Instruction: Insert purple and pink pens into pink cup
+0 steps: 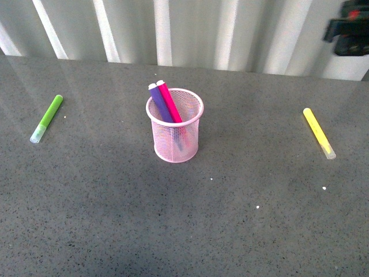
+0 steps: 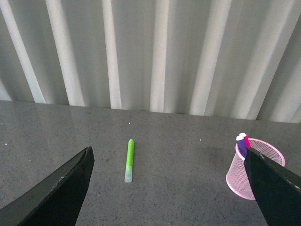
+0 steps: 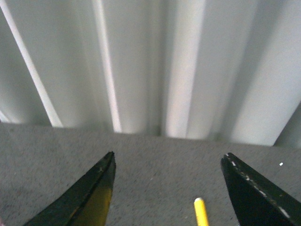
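The pink cup (image 1: 176, 130) stands upright in the middle of the grey table. The purple pen (image 1: 159, 103) and the pink pen (image 1: 169, 101) stand inside it, side by side, leaning to the left with their ends above the rim. The left wrist view shows the cup (image 2: 240, 174) and both pens, the purple pen (image 2: 241, 145) and the pink pen (image 2: 246, 140), partly behind one finger (image 2: 275, 188). My left gripper (image 2: 167, 160) is open and empty, held above the table. My right gripper (image 3: 169, 162) is open and empty. Neither gripper's jaws show in the front view.
A lime-green marker (image 1: 47, 118) lies at the table's left, also in the left wrist view (image 2: 129, 160). A yellow marker (image 1: 319, 133) lies at the right; its tip shows in the right wrist view (image 3: 201, 213). A white corrugated wall (image 1: 190, 32) backs the table. A dark arm part (image 1: 351, 29) shows top right.
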Controlling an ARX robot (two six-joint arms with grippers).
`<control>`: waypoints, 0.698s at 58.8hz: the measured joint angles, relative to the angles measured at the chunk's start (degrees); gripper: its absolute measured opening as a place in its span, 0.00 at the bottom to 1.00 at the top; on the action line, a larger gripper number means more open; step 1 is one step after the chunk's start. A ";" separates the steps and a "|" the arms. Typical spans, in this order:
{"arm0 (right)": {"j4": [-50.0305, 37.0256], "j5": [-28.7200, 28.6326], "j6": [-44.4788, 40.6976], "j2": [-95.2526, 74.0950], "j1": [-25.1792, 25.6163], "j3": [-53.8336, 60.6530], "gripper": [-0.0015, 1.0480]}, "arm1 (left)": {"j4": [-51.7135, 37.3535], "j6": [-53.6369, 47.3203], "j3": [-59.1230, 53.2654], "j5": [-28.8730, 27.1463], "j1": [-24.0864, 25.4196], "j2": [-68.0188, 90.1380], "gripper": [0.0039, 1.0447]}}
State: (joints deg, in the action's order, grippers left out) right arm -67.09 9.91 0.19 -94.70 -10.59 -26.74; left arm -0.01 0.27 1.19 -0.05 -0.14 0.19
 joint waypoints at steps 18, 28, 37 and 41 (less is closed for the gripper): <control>1.25 -3.82 -0.39 14.34 3.89 13.11 0.03 | -0.02 0.00 0.02 0.02 0.00 0.00 0.94; 4.70 -5.18 -0.42 22.49 5.77 18.05 0.03 | 0.00 -0.02 0.02 0.04 0.00 0.00 0.94; 9.44 -9.68 -0.42 30.64 9.14 21.35 0.03 | -0.02 0.00 0.02 0.02 0.00 0.00 0.94; 12.04 -9.57 -0.39 34.36 10.34 22.53 0.03 | 0.00 0.00 0.00 0.02 0.00 0.00 0.94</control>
State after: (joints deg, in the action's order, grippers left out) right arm -55.05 0.34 -0.21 -60.34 -0.25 -4.21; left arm -0.01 0.27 1.19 -0.03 -0.14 0.19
